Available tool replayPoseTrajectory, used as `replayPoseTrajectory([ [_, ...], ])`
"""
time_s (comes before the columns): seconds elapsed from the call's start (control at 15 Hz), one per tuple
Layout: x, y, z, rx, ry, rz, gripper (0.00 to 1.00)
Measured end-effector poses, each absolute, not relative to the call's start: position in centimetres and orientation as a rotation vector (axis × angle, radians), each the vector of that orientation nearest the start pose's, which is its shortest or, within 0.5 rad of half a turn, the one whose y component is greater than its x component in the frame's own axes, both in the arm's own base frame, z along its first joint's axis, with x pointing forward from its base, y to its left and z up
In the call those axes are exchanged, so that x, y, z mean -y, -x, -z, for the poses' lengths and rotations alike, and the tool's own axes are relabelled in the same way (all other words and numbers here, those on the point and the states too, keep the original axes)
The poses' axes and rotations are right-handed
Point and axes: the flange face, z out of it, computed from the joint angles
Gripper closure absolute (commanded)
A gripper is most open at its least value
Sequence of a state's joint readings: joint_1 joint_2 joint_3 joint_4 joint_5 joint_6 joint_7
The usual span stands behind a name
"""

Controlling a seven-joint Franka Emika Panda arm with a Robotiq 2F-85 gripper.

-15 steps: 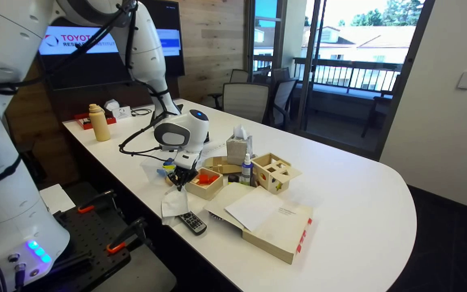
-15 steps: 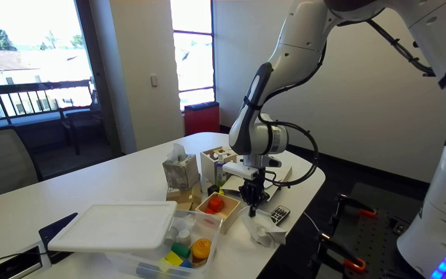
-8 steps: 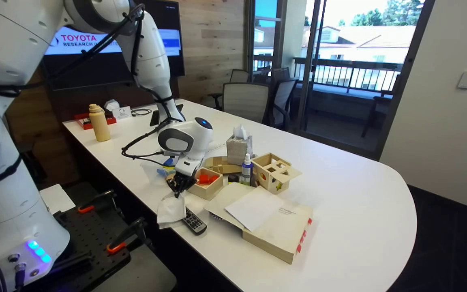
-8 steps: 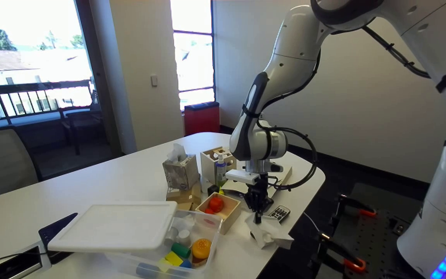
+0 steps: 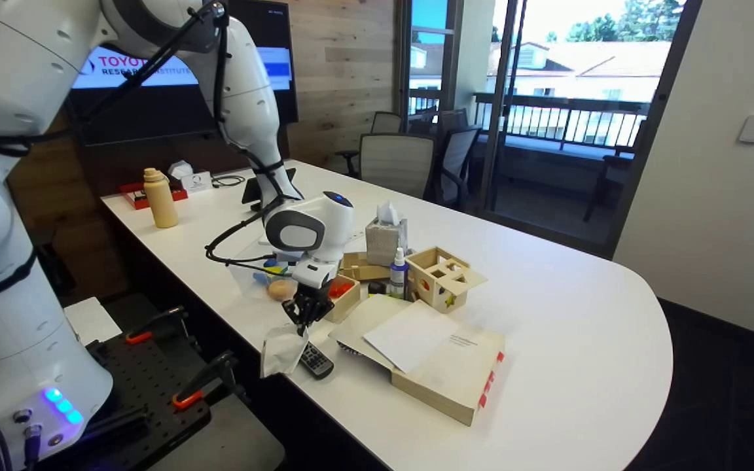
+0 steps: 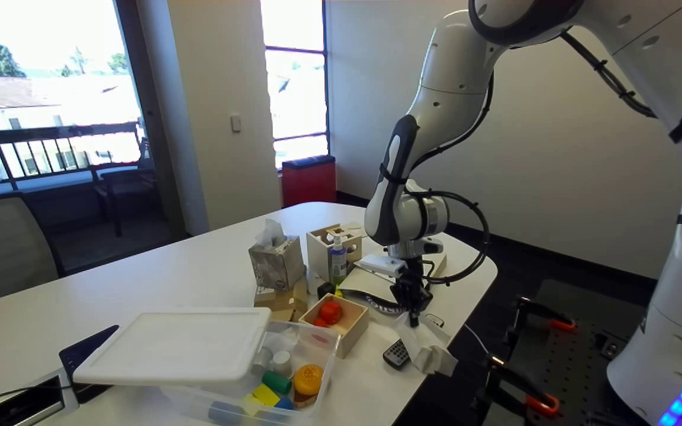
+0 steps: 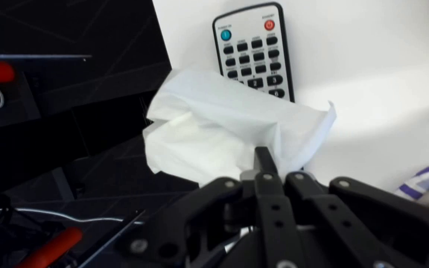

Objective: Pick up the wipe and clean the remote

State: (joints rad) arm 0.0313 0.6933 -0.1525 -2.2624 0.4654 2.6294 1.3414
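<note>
The white wipe (image 5: 280,352) hangs crumpled from my gripper (image 5: 301,330), whose fingertips are closed on it; the wipe also shows in an exterior view (image 6: 428,348) and in the wrist view (image 7: 207,134). The dark remote with a grey face (image 5: 317,361) lies near the table edge. In the wrist view the remote (image 7: 253,56) shows its upper buttons, and the wipe hides its lower part. In an exterior view the wipe crosses the middle of the remote (image 6: 396,355). My gripper (image 6: 414,321) is low over the remote. Whether wipe and remote touch, I cannot tell.
A wooden box with red pieces (image 6: 353,331) and a thick open book (image 5: 442,386) stand close to the gripper. A spray bottle (image 5: 398,275), tissue box (image 5: 385,243) and shape-sorter box (image 5: 436,288) are behind. A clear bin (image 6: 317,408) with a white lid (image 6: 181,343) stands nearby.
My gripper moved down, then across toward the book, carrying the wipe along. The wipe now covers the remote's middle in an exterior view. The remote has not visibly moved.
</note>
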Motion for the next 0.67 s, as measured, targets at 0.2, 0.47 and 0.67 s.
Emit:
replayPoseTrajectory([
  [0.2, 9.3, -45.9, -3.8, -2.672, 1.896, -0.408, 1.0],
  [0.47, 10.7, -45.7, -4.0, -2.722, 1.884, -0.373, 1.0],
  [0.67, 12.0, -45.5, -4.1, -2.762, 1.87, -0.346, 1.0],
])
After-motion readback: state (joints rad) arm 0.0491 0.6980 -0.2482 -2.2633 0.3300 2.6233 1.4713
